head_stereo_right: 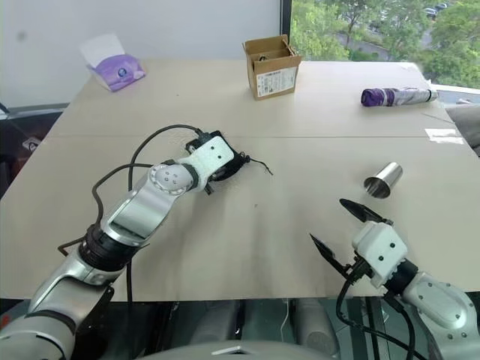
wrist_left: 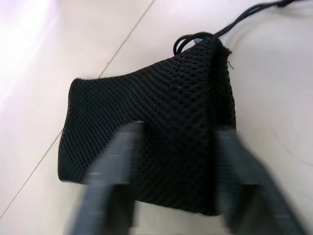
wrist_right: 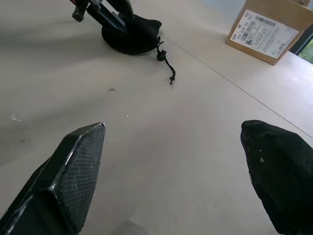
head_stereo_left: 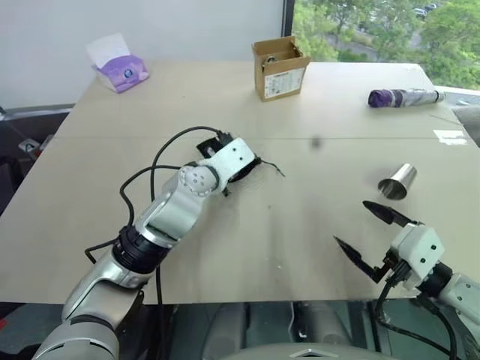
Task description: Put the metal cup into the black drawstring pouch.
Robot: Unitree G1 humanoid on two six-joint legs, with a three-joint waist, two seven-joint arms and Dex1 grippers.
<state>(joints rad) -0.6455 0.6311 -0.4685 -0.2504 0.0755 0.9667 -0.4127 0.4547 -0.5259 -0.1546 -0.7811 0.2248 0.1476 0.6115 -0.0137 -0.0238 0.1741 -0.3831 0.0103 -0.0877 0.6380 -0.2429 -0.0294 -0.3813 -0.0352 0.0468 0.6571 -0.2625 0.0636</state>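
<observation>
Metal cup [head_stereo_left: 398,182] lies on its side near desk's right edge, just ahead of the wide-open right gripper [head_stereo_left: 362,235]; left gripper [wrist_left: 171,181] straddles the black drawstring pouch [wrist_left: 151,142] mid-desk, grip unconfirmed.

The pouch [wrist_left: 161,132] is black open mesh and lies on a pale table [wrist_left: 73,44], bulging through its body. Its mouth is the right-hand end, and a thin dark cord [wrist_left: 244,17] runs from there across the surface and out of frame. The left gripper [wrist_left: 178,169] is at the near end of the pouch, its two fingers [wrist_left: 115,176] blurred and set one to each side of the fabric, overlapping it; the blur hides whether they actually pinch the mesh. A fine seam [wrist_left: 122,44] crosses the table diagonally and passes behind the pouch.
</observation>
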